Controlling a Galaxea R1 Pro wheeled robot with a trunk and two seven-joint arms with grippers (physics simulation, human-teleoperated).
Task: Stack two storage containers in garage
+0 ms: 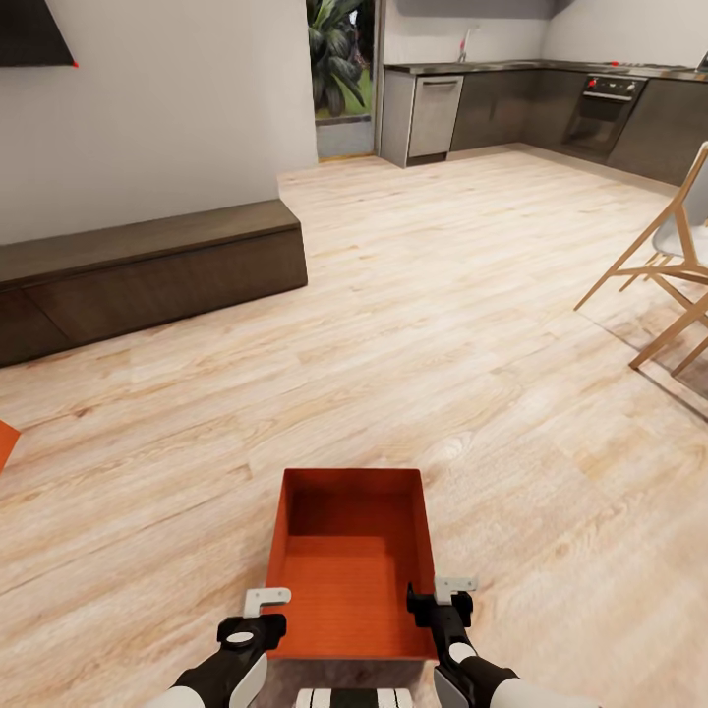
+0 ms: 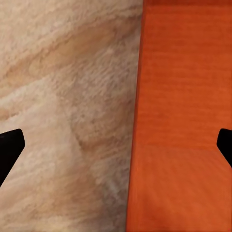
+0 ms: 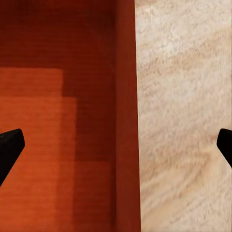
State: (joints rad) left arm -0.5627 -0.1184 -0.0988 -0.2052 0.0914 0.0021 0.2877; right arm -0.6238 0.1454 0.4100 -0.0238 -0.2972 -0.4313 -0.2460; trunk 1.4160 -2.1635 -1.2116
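Observation:
One orange-red open-top storage container sits on the pale wood-plank floor of the living room, right in front of me. My left gripper is open, its fingers astride the container's left wall. My right gripper is open too, straddling the right wall, with the box's inside on one side and floor on the other. An orange corner of the second storage container pokes in at the far left edge of the head view.
A low dark cabinet runs along the white wall at left, under a black TV corner. A wooden chair stands at right. Kitchen counters and a doorway with plants lie far ahead.

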